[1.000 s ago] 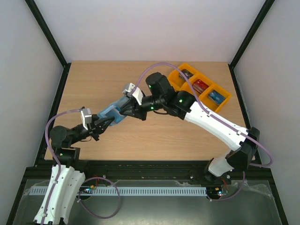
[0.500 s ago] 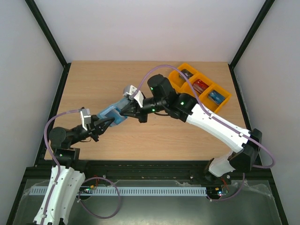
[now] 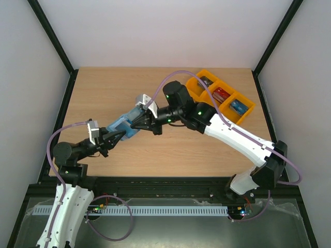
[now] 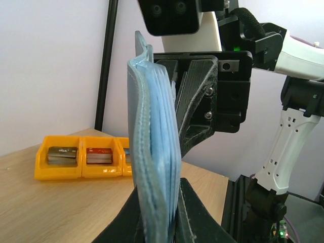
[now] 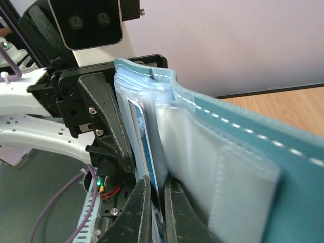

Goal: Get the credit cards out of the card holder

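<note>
Your left hand point(image 4: 161, 225) is clamped on the bottom edge of the card holder point(image 3: 124, 127), which stands upright in the air above the table point(image 3: 103, 93), between the two arms. Your right hand point(image 5: 157, 217) meets it from the other side, fingers nearly together on a thin inner layer among the clear pockets. A white card with a blue edge point(image 5: 140, 144) sits just beside that pinch. You cannot tell from here whether the fingers have the card itself or only a pocket sleeve.

That is the main risk. If the pinch is on plastic sleeve, pulling will drag the whole holder, bend it, or tear it out of the left hand's narrow hold. That hold is low on the holder, so a sideways tug could make it pivot or slip.

A shallow grip on the card could also slide off partway, leaving it half out or dropping it to the table. Pull straight along the pocket, towards the orange tray point(image 3: 249, 110), where other credit cards point(image 3: 222, 93) already lie.
</note>
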Controlling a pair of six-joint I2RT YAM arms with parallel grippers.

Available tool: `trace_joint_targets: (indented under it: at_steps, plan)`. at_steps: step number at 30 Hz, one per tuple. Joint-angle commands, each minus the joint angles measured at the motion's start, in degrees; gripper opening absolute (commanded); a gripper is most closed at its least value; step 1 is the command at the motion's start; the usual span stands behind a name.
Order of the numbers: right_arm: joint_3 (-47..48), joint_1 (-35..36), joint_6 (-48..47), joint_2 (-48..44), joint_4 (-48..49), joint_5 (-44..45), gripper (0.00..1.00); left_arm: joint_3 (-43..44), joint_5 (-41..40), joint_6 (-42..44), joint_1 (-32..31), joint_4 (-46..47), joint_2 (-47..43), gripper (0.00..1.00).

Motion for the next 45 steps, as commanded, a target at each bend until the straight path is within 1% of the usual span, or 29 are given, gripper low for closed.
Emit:
trace_joint_targets:
  at_steps: [1, 3, 4, 5, 7, 9, 14, 18, 24, 28, 33, 36, 41, 44, 45]
  plan:
    - [-0.25, 2.24, -1.55, 0.63, 2.85, -3.00, 0.02, 1.32, 3.23, 0.02, -1.43, 4.11, -0.19, 0.02]
    - [-1.55, 2.04, -2.34, -0.75, 3.36, -3.16, 0.02, 1.25, 3.27, -0.13, -1.48, 3.93, -0.24, 0.02]
    - [-2.30, 1.88, -2.37, -1.35, 3.90, -3.16, 0.02, 1.19, 2.99, -0.22, -1.51, 3.65, -0.31, 0.04]
    - [-2.62, 1.56, -2.36, -1.74, 3.97, -3.12, 0.02, 1.12, 2.77, -0.26, -1.51, 3.20, -0.36, 0.09]
    - [-2.22, 0.72, -2.07, -1.84, 3.35, -3.53, 0.02, 0.85, 2.52, -0.57, -1.51, 2.86, -0.49, 0.16]
    - [-1.32, 0.09, -2.10, -1.96, 2.30, -3.57, 0.02, 0.39, 2.19, -1.04, -1.47, 2.84, -0.66, 0.19]
    - [-0.22, -0.63, -2.27, -2.30, 0.76, -2.82, 0.02, -0.36, 1.28, -2.83, -1.51, 4.01, -1.51, 0.21]
    - [-0.11, -1.40, -3.09, -3.02, -0.86, -0.87, 0.02, -0.32, 1.56, -3.08, -1.51, 2.98, -1.77, 0.25]
    - [1.69, -1.87, -3.63, -2.99, -3.18, -1.37, 0.02, -0.65, 0.92, -2.97, -1.51, 2.71, -2.25, 0.25]
    - [1.83, -2.04, -3.87, -3.25, -4.03, -0.81, 0.02, -1.20, 0.87, -2.94, -1.56, 2.60, -2.30, 0.27]
    - [1.76, -2.07, -3.59, -3.55, -3.68, -1.26, 0.01, -1.07, 0.87, -2.71, -1.69, 2.52, -2.19, 0.24]
    - [1.71, -2.38, -3.68, -4.01, -3.70, -0.87, 0.02, -1.14, 0.39, -2.09, -1.69, 1.47, -2.22, 0.28]
    - [1.59, -2.38, -3.25, -3.91, -3.55, -1.48, 0.02, -1.04, 0.51, -1.62, -1.69, 1.29, -1.66, 0.28]
    - [1.64, -2.46, -3.20, -4.00, -3.32, -1.02, 0.02, -1.02, 0.53, -1.60, -1.69, 1.57, -1.60, 0.34]
    - [1.82, -2.53, -3.06, -3.95, -3.25, -1.15, 0.02, -0.97, 0.48, -1.48, -1.76, 1.42, -1.73, 0.34]
